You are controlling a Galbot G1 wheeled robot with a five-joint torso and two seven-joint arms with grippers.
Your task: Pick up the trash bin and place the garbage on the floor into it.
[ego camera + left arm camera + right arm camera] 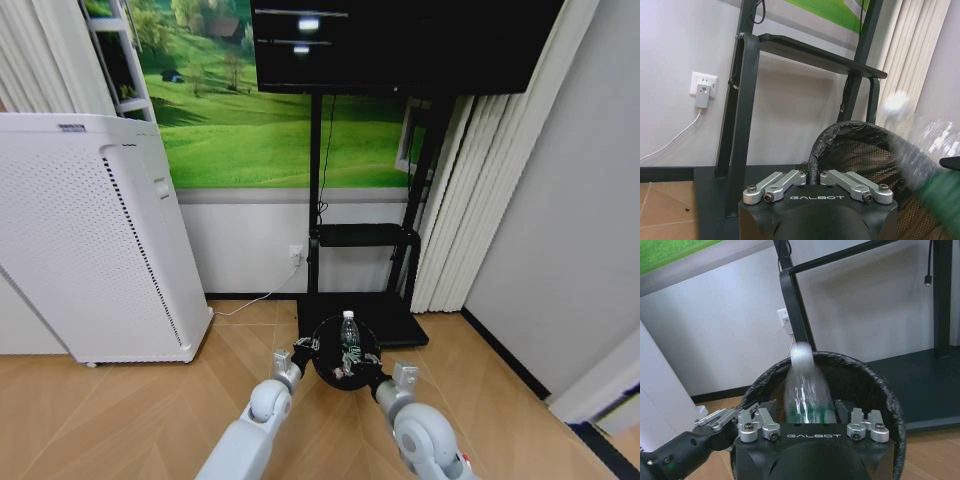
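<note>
Left end effector [813, 186] closed on near-left rim of trash bin [343, 352], bin in front of robot w/ TV stand [362, 240] just beyond. Right end effector [812, 416] at near-right rim; bottle [805, 390] blurred btwn its spread fingers, over bin mouth, just let go.

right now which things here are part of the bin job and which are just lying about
Part of the job:
- small round black trash bin, left gripper shut on its rim
- clear plastic bottle with white cap, just let go by the right gripper over the bin

Just lying about:
- white perforated appliance
- black TV stand
- white wall plug
</note>
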